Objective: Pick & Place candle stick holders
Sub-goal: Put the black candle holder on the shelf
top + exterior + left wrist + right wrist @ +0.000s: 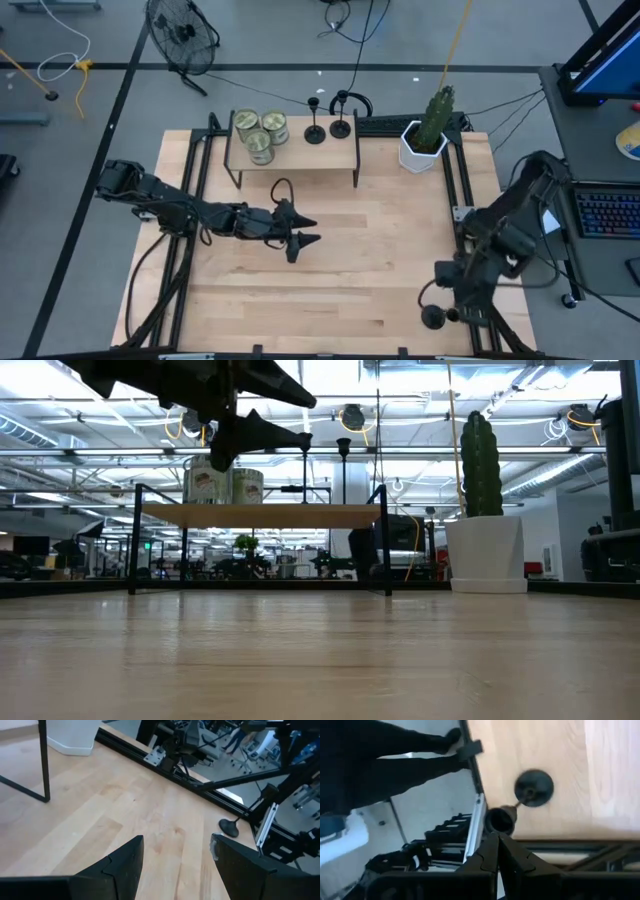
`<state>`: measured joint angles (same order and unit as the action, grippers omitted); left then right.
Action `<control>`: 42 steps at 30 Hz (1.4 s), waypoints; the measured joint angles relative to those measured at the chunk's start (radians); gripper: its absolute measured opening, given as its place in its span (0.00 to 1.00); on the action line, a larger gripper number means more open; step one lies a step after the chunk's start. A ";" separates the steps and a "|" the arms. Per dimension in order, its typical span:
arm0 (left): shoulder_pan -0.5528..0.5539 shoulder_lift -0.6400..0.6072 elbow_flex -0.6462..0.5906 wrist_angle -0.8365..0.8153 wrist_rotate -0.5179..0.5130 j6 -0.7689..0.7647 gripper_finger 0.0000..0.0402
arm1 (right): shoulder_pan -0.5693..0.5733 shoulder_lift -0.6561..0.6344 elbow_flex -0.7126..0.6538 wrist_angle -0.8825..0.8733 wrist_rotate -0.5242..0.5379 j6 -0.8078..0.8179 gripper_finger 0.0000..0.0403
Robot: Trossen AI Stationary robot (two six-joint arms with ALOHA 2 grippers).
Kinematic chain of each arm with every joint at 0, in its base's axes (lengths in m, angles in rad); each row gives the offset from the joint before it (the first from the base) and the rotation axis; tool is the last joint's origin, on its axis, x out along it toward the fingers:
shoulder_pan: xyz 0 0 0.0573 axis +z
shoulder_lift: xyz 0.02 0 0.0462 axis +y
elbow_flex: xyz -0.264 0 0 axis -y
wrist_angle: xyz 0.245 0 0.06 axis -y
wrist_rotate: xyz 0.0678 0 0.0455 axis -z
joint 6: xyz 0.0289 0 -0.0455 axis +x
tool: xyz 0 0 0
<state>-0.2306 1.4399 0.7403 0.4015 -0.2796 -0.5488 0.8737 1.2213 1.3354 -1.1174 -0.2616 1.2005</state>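
Note:
Two black candle stick holders (315,133) (340,127) stand by their round bases on the small wooden shelf (295,155), beside three greenish jars (260,132). A third holder (433,318) stands on the table near its front right corner. In the right wrist view its base (534,787) and cup top (500,820) show from above. My right gripper (496,840) is shut. My left gripper (305,231) is open and empty, raised above the table's middle in front of the shelf. It also shows in the low view (262,405). My right gripper's shut fingertips (492,842) come from above. I cannot tell whether they touch the third holder's cup top (501,822). The holder stands upright with its base on the table.
A white pot with a cactus (425,140) stands at the table's far right, beside the shelf. Dark frame rails (455,190) run along the table's sides. Bare wood (330,290) lies between the shelf and the near edge.

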 joint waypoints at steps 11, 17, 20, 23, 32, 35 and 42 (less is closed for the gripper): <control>-0.001 0.000 0.000 -0.007 -0.007 0.023 0.60 | 0.054 0.010 -0.001 -0.111 -0.028 0.198 0.00; 0.000 0.000 0.000 -0.007 -0.010 0.024 0.60 | 0.050 -0.034 -0.001 -0.113 -0.023 0.225 0.04; 0.000 0.000 0.000 -0.008 -0.010 0.024 0.60 | 0.050 -0.037 -0.001 -0.113 -0.023 0.228 0.10; 0.000 0.000 0.000 -0.008 -0.010 0.024 0.60 | 0.050 -0.037 -0.001 -0.113 -0.005 0.228 0.19; 0.000 0.000 0.000 -0.009 -0.011 0.025 0.60 | 0.050 -0.024 -0.001 -0.105 0.059 0.230 0.47; 0.000 0.000 0.000 -0.009 -0.011 0.025 0.60 | 0.051 -0.008 -0.013 -0.096 0.052 0.230 0.51; 0.000 0.000 0.000 -0.009 -0.011 0.025 0.60 | 0.051 0.001 -0.091 0.023 0.018 0.237 0.50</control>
<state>-0.2306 1.4399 0.7399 0.3923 -0.2909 -0.5237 0.9249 1.2220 1.2440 -1.0946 -0.2436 1.4378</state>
